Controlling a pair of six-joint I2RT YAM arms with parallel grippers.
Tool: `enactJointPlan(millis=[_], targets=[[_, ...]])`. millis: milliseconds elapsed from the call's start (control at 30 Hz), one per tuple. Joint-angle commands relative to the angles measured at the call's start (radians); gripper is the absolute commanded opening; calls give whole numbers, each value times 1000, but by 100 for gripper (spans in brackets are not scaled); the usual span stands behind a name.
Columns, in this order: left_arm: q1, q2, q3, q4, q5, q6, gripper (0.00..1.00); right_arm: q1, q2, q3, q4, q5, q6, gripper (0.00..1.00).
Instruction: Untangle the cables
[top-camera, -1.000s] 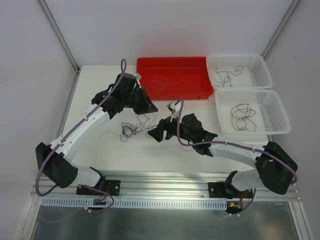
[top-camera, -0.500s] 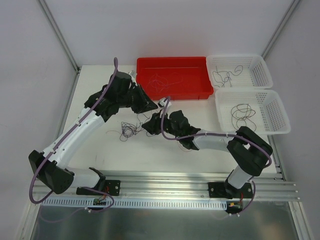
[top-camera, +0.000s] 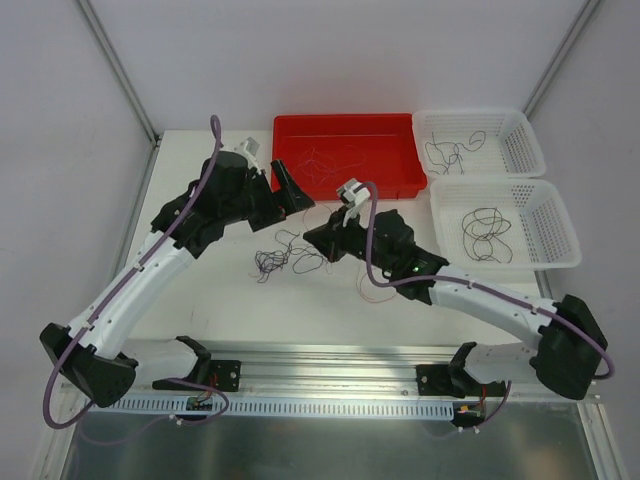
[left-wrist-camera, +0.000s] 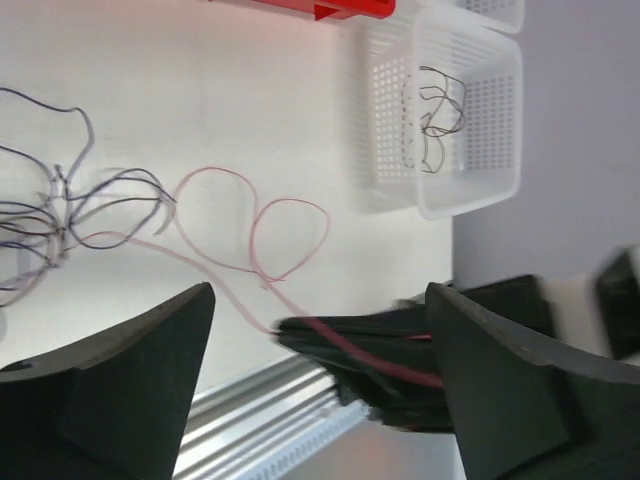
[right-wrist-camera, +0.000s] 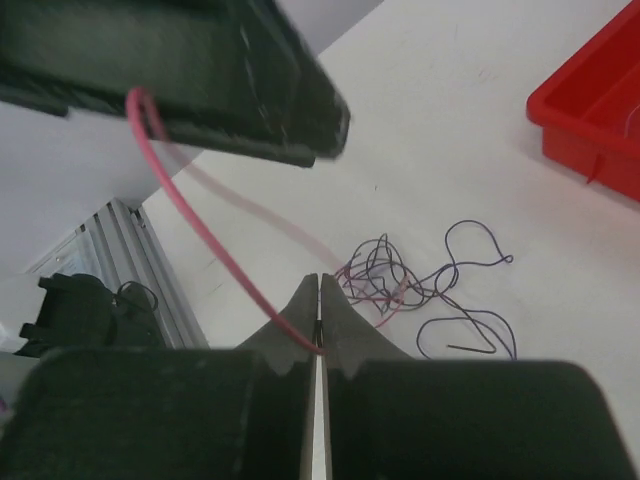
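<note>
The cables (top-camera: 275, 258) lie as a small purple, black and reddish tangle on the white table between the arms; the tangle also shows as cables (right-wrist-camera: 400, 280) and cables (left-wrist-camera: 50, 215) in the wrist views. My right gripper (top-camera: 314, 238) is just right of the tangle, and in its own view the right gripper (right-wrist-camera: 320, 285) is shut on a reddish cable (right-wrist-camera: 200, 235). That strand rises to a finger (right-wrist-camera: 200, 80) of the left gripper. My left gripper (top-camera: 292, 192) hovers behind the tangle near the red tray, and the left gripper (left-wrist-camera: 320, 300) stands wide open, gripping nothing.
A red tray (top-camera: 345, 122) with thin reddish strands stands at the back. Two white baskets (top-camera: 522, 150) (top-camera: 552, 215) at the right each hold dark strands. An aluminium rail (top-camera: 330, 355) runs along the near table edge.
The left gripper opened wide and drew back left. The right gripper closed on the reddish cable and rose. The tangle spread slightly right.
</note>
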Motion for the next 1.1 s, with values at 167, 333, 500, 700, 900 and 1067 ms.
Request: enactJointPlan(millis=[167, 333, 500, 700, 900, 1067], targets=[[2, -93, -172, 49, -116, 254, 90, -17, -124, 255, -447, 54, -92, 1], [2, -125, -339, 159, -57, 366, 90, -17, -119, 329, -511, 43, -78, 1], [2, -105, -412, 186, -144, 360, 88, -25, -174, 393, -632, 156, -93, 1], [2, -6, -443, 184, -193, 313, 89, -103, -259, 411, -853, 262, -118, 1], [2, 58, -453, 173, -195, 283, 89, -209, -348, 193, -925, 265, 3, 1], [2, 35, -421, 135, -207, 294, 89, -252, -351, -25, -926, 275, 75, 1]])
